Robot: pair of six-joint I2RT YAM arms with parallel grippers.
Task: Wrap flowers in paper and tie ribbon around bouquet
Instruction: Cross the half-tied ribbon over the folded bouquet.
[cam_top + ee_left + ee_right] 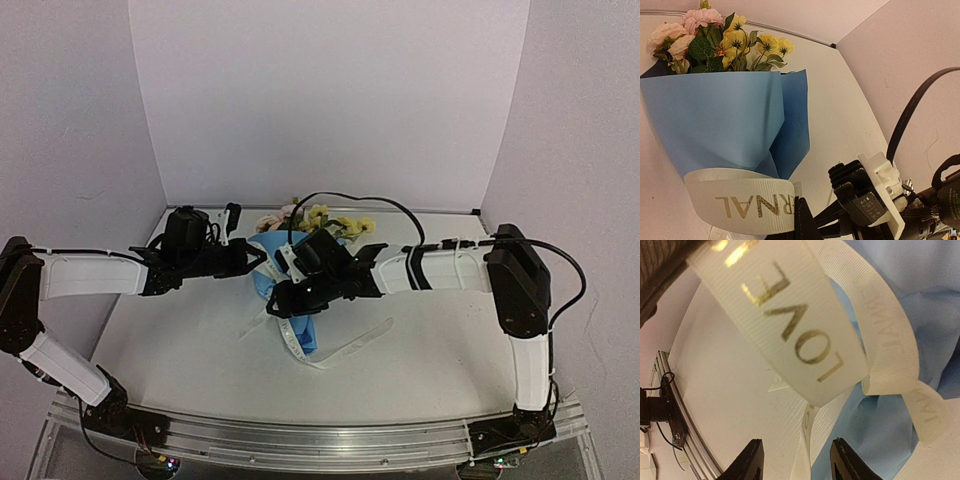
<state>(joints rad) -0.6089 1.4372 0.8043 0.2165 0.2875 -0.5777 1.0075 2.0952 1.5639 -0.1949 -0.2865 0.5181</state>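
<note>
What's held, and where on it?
Left hand pinches the flat cream-white ribbon on its gold-printed stretch; right hand, open astride a strand, grips nothing.

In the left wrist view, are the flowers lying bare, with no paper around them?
No, the blue paper is wrapped around the flowers, with only the blossoms and leaves showing above its rim.
</note>
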